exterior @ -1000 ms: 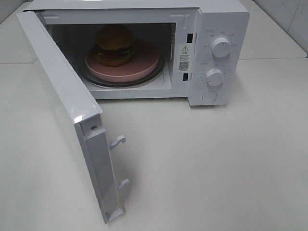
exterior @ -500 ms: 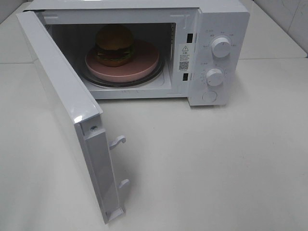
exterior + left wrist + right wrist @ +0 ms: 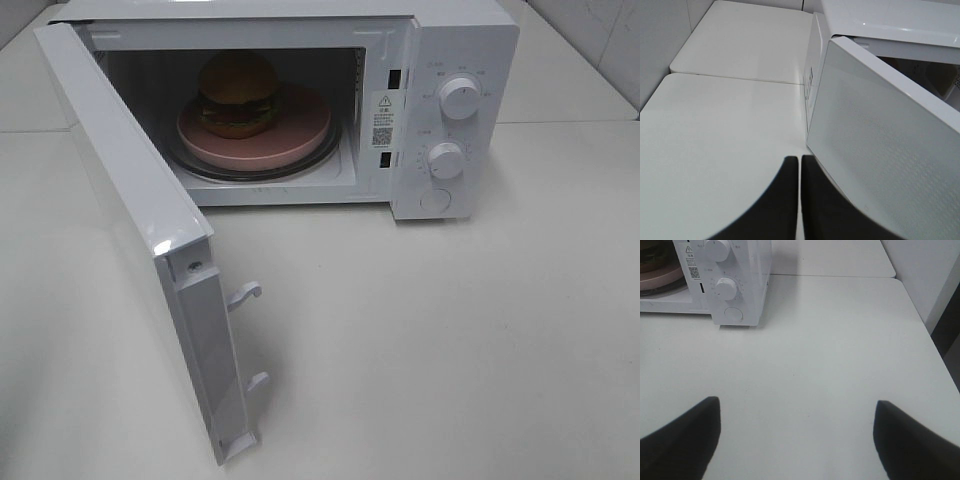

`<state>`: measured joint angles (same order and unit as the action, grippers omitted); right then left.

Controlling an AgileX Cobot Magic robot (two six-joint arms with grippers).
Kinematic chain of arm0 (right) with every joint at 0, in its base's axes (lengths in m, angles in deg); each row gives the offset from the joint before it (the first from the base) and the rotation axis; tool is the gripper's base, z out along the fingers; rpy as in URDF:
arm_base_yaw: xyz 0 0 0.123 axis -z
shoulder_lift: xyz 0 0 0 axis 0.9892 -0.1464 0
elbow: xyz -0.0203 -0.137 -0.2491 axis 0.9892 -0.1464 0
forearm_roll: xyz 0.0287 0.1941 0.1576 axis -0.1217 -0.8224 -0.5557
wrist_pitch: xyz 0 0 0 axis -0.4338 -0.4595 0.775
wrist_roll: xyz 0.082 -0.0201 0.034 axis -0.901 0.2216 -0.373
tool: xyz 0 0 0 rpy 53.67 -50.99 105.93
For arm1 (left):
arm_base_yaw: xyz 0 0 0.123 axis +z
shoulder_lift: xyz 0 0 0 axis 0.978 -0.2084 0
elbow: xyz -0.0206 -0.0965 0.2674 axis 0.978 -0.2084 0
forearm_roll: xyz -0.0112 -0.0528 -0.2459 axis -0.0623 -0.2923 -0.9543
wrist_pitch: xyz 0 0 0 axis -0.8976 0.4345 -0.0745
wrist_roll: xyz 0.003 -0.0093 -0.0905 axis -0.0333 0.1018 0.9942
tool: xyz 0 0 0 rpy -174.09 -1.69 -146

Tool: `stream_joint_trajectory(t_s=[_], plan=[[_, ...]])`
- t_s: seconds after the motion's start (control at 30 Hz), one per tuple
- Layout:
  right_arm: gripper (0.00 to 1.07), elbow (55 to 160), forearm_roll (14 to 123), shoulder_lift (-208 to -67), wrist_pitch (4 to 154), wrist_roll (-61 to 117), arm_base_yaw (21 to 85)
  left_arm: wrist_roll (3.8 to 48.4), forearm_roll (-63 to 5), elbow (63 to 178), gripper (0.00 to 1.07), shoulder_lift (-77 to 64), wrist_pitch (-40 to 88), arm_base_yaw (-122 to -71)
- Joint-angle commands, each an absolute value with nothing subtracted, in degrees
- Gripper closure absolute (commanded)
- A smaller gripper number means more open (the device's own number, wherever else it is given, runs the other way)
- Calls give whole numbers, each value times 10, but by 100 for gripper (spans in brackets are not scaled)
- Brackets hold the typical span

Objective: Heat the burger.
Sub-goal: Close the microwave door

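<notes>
White tables abut along visible seams; a pale tiled wall rises beyond the table's far right corner; lighting soft, diffuse.

Matte black left claw, broad curved outline, black right claw, blunt tapered tips

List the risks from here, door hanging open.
1. The shut left gripper sits beside the open white microwave door; a hard push might slam it or shift the white microwave.
2. The layered golden-bun burger sits off-centre on the round pink plate; a jolt could tip it.
3. If the door's latch hooks miss, heating may not start.
</notes>
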<state>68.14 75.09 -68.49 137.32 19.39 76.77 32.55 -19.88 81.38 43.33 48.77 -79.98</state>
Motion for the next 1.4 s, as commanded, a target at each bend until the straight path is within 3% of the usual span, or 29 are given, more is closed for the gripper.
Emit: stream_joint_trajectory(t_s=[0.03, 0.53, 0.97, 1.17, 1.4], plan=[[32, 681, 751, -665, 1374, 192, 771, 324, -202, 802, 107, 397, 401, -798], [32, 681, 751, -665, 1374, 192, 771, 324, -186, 648, 107, 297, -37, -798], [32, 681, 751, -665, 1374, 192, 771, 329, -131, 633, 107, 95, -216, -798], [32, 681, 751, -665, 1374, 192, 771, 391, -74, 633, 107, 10, -270, -798], [32, 681, 751, -665, 1374, 192, 771, 405, -8, 633, 107, -74, -334, -798]])
